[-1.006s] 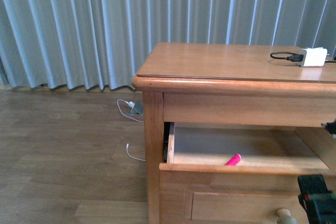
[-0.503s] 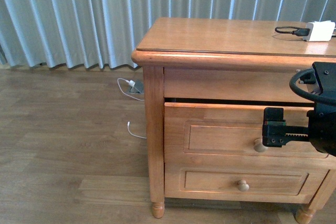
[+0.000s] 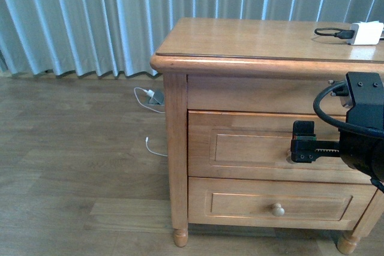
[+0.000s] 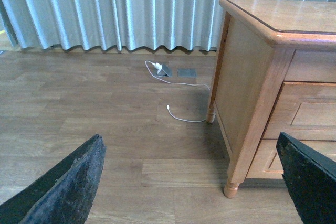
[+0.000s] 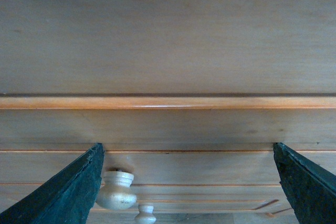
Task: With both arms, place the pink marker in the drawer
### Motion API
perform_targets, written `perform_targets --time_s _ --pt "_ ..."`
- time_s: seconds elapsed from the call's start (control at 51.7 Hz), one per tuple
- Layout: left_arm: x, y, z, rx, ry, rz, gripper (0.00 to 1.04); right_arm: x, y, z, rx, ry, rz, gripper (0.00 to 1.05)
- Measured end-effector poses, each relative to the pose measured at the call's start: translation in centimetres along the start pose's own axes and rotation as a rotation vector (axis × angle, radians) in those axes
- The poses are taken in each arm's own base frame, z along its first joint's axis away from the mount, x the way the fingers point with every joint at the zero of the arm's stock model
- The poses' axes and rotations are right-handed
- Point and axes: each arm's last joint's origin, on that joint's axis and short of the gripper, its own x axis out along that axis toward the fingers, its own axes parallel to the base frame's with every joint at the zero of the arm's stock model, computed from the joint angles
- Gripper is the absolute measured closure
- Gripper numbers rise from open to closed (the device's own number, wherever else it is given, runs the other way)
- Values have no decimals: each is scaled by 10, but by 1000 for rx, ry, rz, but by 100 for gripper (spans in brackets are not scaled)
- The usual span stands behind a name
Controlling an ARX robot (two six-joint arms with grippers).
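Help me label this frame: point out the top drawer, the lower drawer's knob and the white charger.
top drawer (image 3: 252,148), front view, panelled front.
lower drawer's knob (image 3: 277,210), front view, round head.
white charger (image 3: 367,32), front view, block's side.

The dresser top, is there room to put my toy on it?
Yes. The dresser top is bare wood from its left edge by the curtain nearly all the way across. Only the far right corner is crowded, where the white charger block and its black cable lie.
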Motion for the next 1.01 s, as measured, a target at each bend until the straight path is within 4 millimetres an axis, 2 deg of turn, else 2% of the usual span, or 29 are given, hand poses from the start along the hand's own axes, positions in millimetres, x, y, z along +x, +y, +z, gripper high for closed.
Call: perform_targets --time_s 0.406,0.58,0.697,0.851,1.006 --pt "0 0 0 0 0 0 6 2 -7 -3 -11 8 -5 8" --pt "0 0 0 0 0 0 6 -10 -10 0 1 17 49 8" --pt "0 0 0 0 0 0 6 -35 -12 10 2 19 90 8" --pt "0 0 0 0 0 0 6 -81 -17 23 -2 16 131 8" --pt "0 0 0 0 0 0 6 -129 -30 30 11 15 137 8"
